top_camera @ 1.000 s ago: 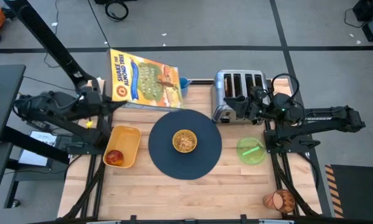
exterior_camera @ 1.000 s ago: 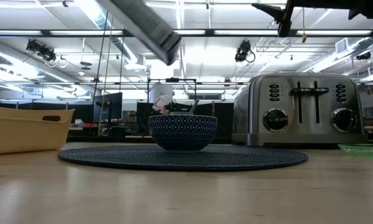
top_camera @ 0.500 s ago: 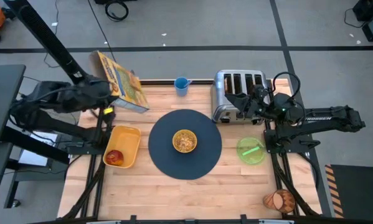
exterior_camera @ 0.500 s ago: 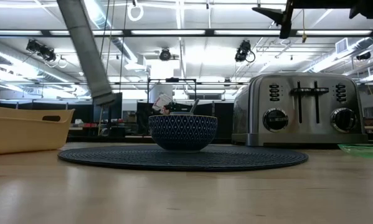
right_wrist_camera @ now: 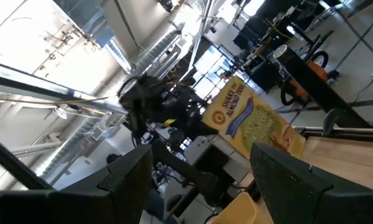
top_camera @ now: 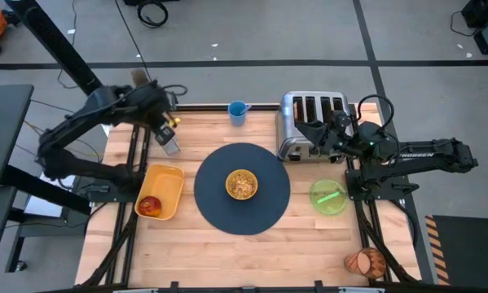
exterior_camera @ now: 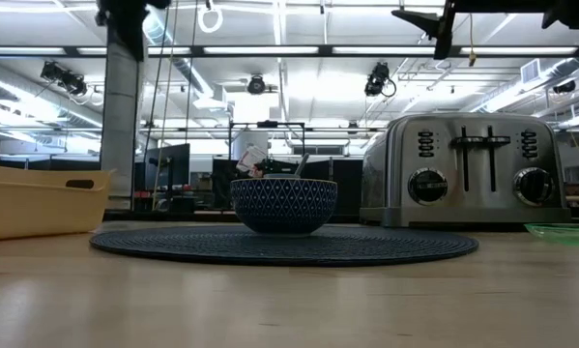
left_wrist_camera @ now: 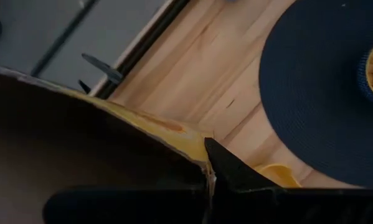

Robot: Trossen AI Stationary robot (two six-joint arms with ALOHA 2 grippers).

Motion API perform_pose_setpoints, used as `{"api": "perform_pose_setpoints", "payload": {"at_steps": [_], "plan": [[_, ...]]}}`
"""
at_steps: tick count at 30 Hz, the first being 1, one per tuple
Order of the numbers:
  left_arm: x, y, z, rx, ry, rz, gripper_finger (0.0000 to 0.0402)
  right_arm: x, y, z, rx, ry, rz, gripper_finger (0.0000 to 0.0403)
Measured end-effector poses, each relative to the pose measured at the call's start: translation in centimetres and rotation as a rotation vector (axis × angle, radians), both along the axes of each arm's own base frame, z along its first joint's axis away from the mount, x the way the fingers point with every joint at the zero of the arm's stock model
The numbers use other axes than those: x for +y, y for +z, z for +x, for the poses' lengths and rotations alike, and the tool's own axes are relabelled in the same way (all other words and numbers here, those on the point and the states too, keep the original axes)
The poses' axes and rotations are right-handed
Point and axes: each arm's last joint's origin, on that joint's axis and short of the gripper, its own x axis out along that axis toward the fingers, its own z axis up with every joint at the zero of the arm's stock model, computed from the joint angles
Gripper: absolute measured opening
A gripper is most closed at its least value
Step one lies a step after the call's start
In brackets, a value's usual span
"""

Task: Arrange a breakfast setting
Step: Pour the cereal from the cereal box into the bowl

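Note:
My left gripper (top_camera: pixel 167 130) hangs over the table's far left corner, shut on a yellow cereal box (right_wrist_camera: pixel 254 118). The box shows edge-on from above (top_camera: pixel 169 144) and as a grey upright strip (exterior_camera: pixel 122 126) in the low view. A cereal bowl (top_camera: pixel 242 185) sits in the middle of the round dark mat (top_camera: pixel 268 207). A red apple (top_camera: pixel 150 205) lies in a yellow basket (top_camera: pixel 169 181). The green plate (top_camera: pixel 328 197) lies right of the mat, and an orange-brown cup (top_camera: pixel 366 262) at the near right. My right gripper (right_wrist_camera: pixel 205 180) is open above the toaster (top_camera: pixel 313 122). My left gripper pinches the cereal box between its two fingers at the box's upper end, beside the yellow edge (left_wrist_camera: pixel 174 127). The fingers (left_wrist_camera: pixel 230 169) slant down onto it from above. The box hangs below the gripper, nearly upright, its narrow side toward the near edge. Whether its bottom touches the table I cannot tell.
A small blue cup (top_camera: pixel 238 111) stands at the far edge between the box and the chrome toaster. Bare wood lies along the near edge of the table (top_camera: pixel 252 260).
My left gripper has come down over the table's far left corner and tipped downward. The cereal box, earlier face up at the far edge, has turned with it and now hangs edge-on and nearly upright.

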Motion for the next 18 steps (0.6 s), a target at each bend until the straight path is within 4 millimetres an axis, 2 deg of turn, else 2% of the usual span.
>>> {"api": "perform_pose_setpoints", "payload": {"at_steps": [8,18], "plan": [[3.4,-1.2,0.5,0.028,0.085,-0.075,0.0004,0.1,0.0,0.0,0.001,0.025,-0.007,0.0274],[4.5,-0.8,-0.7,-0.058,0.196,-0.098,0.0004,0.1,-0.1,0.1,0.014,0.037,-0.019,0.0274]]}}
